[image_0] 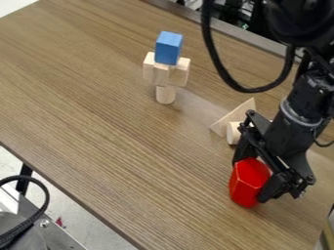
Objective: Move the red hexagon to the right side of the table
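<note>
Is a brown tabletop [98, 107] (w/ wood grain); bears upright pale cyl. [165, 95] at 12 o'clock, plus pale triangle [236, 117] & rnd. wooden pc. [232, 133] at approx. 3.

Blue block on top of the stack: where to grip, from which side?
Blue block: claw straight down from above, pinching two opposite upright faces near the top. Flat sides, nothing on it; staying high should spare the wooden blocks beneath. Claw's around the red hexagon now, so free it first.
</note>
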